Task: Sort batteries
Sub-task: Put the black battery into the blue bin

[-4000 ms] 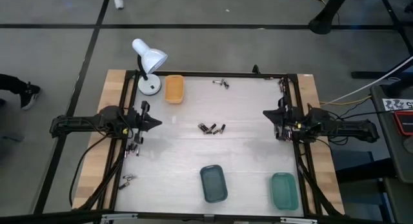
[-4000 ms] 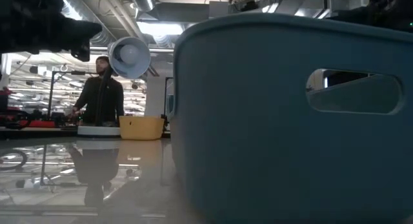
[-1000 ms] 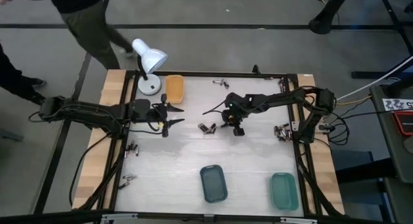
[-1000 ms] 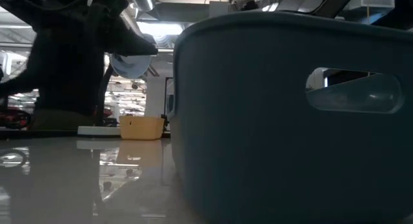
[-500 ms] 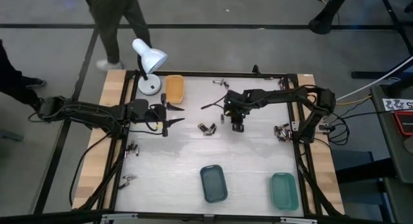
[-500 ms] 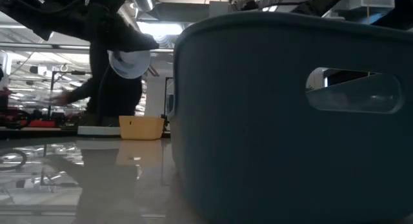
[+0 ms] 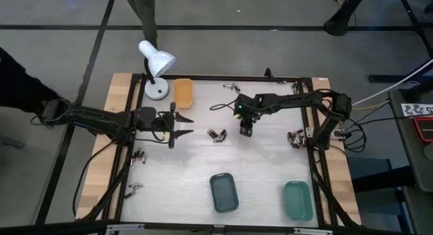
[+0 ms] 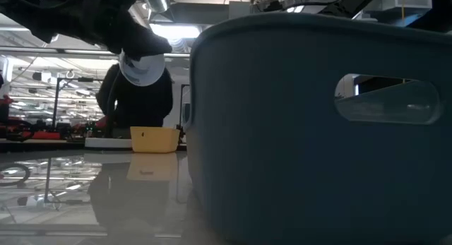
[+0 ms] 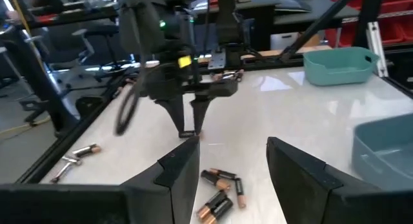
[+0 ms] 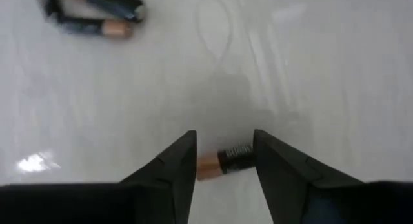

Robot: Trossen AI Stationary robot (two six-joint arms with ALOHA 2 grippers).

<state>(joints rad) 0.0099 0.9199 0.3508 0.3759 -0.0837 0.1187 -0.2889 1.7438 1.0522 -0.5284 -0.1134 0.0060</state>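
Several small batteries lie in a loose cluster at the table's middle, also seen in the left wrist view. My right gripper points steeply down just right of the cluster. Its fingers stand apart on either side of a single copper-ended battery that lies across the gap on the white table. My left gripper hovers open left of the cluster, level, with nothing between its fingers. More batteries lie by the far edge, the right rail and the left rail. My right gripper comes from above, fingers pointing down, with the single battery's copper end beside one fingertip and its dark end beside the other. Whether the fingertips touch it, I cannot tell. The battery lies level on the table.
An orange tray and a white desk lamp stand at the far left. A dark teal tray and a green tray sit near the front edge. The teal tray's wall fills the low view. A person stands behind the far edge.
My right gripper has rolled at the wrist and tipped more steeply down while moving in from the right rail and down to just right of the battery cluster. A person has walked along behind the table's far edge.
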